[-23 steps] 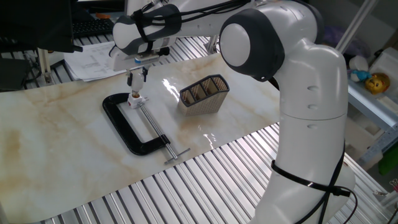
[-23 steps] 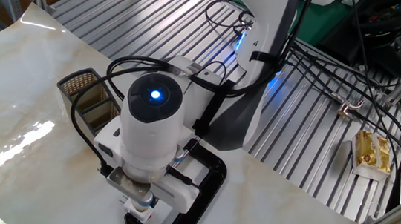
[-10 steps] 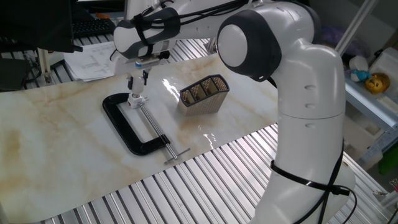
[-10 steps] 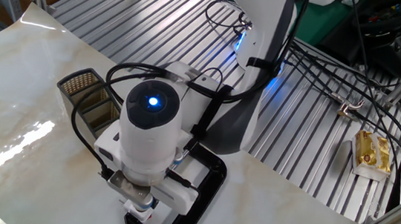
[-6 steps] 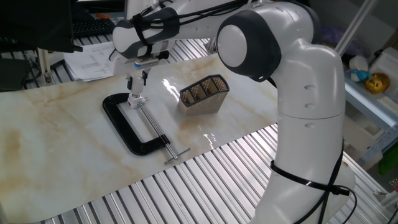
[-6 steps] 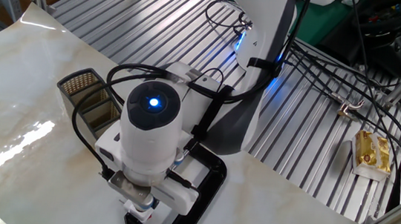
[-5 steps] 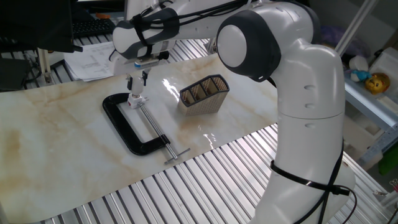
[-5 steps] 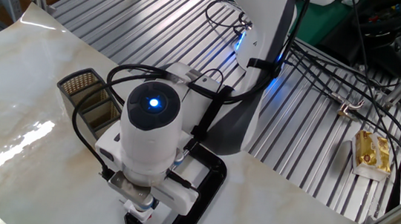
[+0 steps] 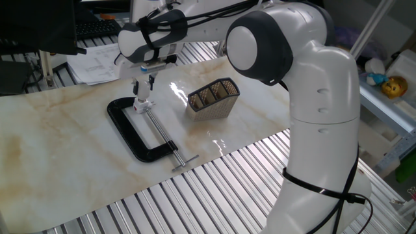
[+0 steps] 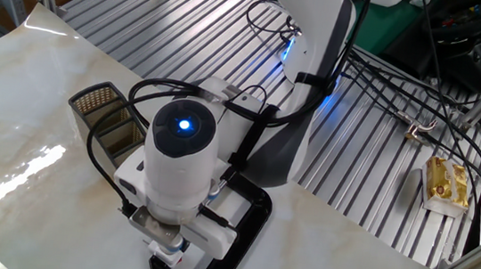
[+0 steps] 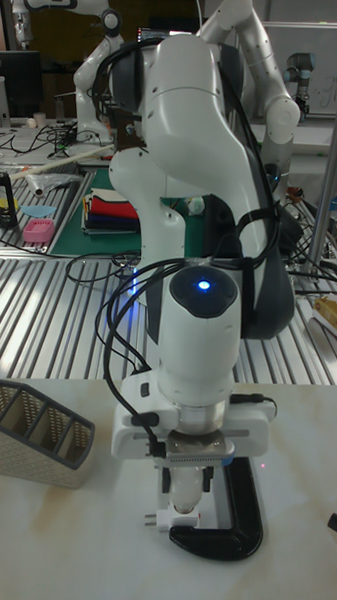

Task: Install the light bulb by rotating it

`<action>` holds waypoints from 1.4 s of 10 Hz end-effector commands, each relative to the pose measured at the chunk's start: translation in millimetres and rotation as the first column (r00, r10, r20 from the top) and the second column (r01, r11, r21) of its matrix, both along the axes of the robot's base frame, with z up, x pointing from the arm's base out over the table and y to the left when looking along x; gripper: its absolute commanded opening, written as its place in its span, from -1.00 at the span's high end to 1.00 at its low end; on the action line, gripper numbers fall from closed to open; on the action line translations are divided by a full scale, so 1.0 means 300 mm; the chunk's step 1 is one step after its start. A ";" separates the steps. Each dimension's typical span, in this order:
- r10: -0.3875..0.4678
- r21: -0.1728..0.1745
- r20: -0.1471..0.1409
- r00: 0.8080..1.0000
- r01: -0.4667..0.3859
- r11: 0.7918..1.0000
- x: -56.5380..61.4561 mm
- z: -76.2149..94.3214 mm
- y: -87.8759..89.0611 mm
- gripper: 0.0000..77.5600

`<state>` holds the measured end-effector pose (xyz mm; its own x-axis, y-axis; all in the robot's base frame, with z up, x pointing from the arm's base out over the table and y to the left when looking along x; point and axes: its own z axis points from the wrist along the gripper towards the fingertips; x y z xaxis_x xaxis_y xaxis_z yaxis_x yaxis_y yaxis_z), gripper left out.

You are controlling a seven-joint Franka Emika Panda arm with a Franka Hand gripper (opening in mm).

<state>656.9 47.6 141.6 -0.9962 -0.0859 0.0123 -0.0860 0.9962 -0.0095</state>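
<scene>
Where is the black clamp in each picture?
One fixed view: the clamp lies left of centre on the table, below the gripper.
The other fixed view: bottom centre, mostly hidden behind the arm.
Tall fixed view: bottom, right of the gripper.
Shared landmark: the mesh basket.

black C-clamp [image 9: 140, 133], mesh basket [image 9: 213, 99], marble tabletop [image 9: 52, 143]

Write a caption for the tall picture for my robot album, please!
The robot's claw reaches straight down over a black clamp, with a mesh basket waiting on the marble table.
</scene>
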 end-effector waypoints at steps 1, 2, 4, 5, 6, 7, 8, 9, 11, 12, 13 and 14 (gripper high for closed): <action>0.001 0.001 0.005 1.000 -0.001 1.000 0.000 -0.013 -0.003 0.97; 0.000 0.001 0.006 1.000 0.000 1.000 -0.001 -0.018 -0.004 0.97; -0.006 0.001 0.005 1.000 0.006 1.000 -0.002 -0.024 -0.005 0.97; -0.009 0.003 0.005 1.000 0.009 1.000 -0.002 -0.031 -0.006 0.97; -0.014 0.005 0.006 1.000 0.014 1.000 -0.003 -0.037 -0.007 0.97; -0.023 0.009 0.006 1.000 0.023 1.000 -0.004 -0.043 -0.008 0.97; -0.042 0.010 0.005 0.999 0.042 0.999 -0.004 -0.045 -0.009 0.97; -0.054 0.010 0.003 0.999 0.054 0.998 -0.005 -0.045 -0.009 0.97; -0.074 0.013 0.001 0.997 0.074 0.997 -0.005 -0.045 -0.008 0.97; -0.091 0.013 0.000 0.996 0.091 0.996 -0.006 -0.045 -0.008 0.97; -0.126 0.013 0.000 0.992 0.126 0.992 -0.008 -0.046 -0.008 0.97; -0.146 0.013 0.000 0.989 0.146 0.989 -0.008 -0.046 -0.008 0.97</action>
<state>661.5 46.7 140.2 -0.9999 -0.0042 -0.0129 -0.0042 1.0000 0.0031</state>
